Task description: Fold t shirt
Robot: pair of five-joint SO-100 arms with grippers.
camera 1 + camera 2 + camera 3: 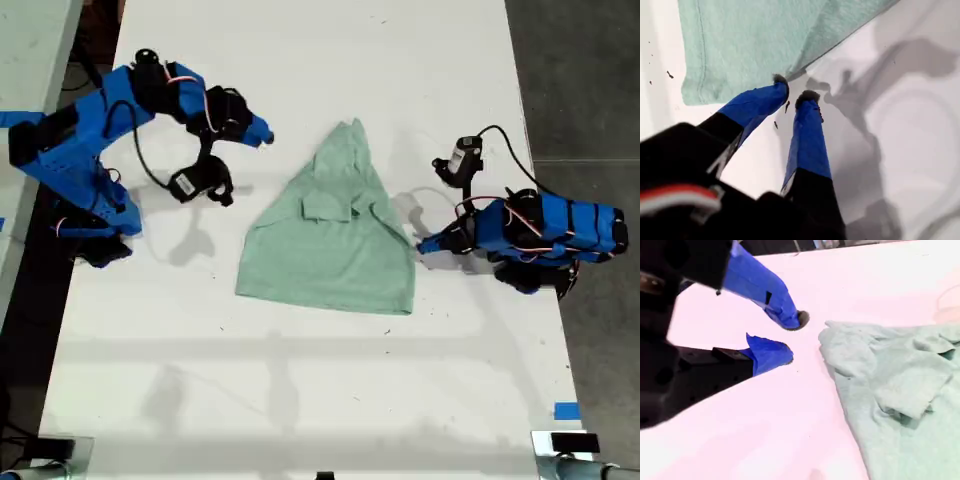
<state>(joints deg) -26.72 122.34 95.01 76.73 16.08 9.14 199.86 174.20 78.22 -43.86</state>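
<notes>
The pale mint-green t shirt (335, 240) lies on the white table (300, 380), partly folded into a rough triangle with its point toward the far edge and both sleeves tucked in. My first gripper (425, 244) is low at the shirt's edge on the exterior view's right. In the first wrist view this gripper (794, 89) is slightly open, and one fingertip (780, 81) touches the hem of the shirt (755, 40) with nothing held. My second gripper (262, 138) hovers on the exterior view's left, short of the shirt's point. There it (792, 337) is nearly closed and empty, apart from the shirt (900, 390).
A black cable and wrist camera (460, 158) rise behind the first arm. The second arm's camera (195, 182) hangs under its wrist. A blue tape mark (566, 410) sits near the table's front corner on the exterior view's right, and dark floor (590, 100) borders that side.
</notes>
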